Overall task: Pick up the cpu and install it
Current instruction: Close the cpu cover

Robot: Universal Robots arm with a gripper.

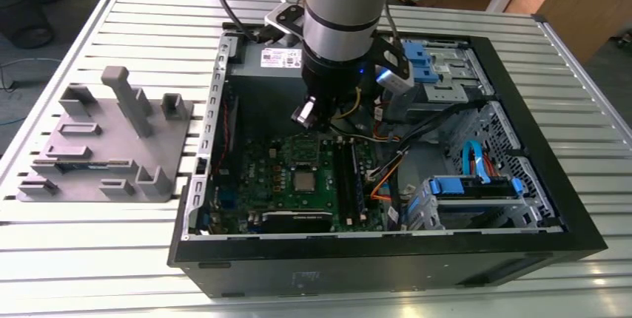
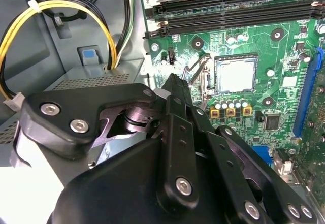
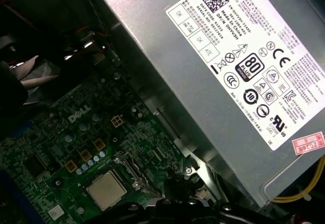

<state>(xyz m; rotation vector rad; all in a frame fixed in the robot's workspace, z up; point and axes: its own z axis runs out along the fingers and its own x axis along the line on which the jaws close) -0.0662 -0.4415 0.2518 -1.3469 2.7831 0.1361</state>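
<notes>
Inside the open computer case, just below the middle of the exterior view, we see the cpu lying flat in its socket on the green motherboard. Do we agree?

We do. In the second wrist view it sits square and level, with its shiny top facing up.

How do we expect it to handle?

We judge it light, thin and stiff. The metal top looks slick, and the underside is probably delicate. We would take it by two opposite edges and keep it level, without pressing on the lid.

And the tool?

The tool hangs over the board, above the cpu in the frame and clearly apart from it. We see nothing in its grasp, and it touches nothing that we can make out.

Is it open or closed?

It is closed, with its fingers together at the tip in the second wrist view.
</notes>
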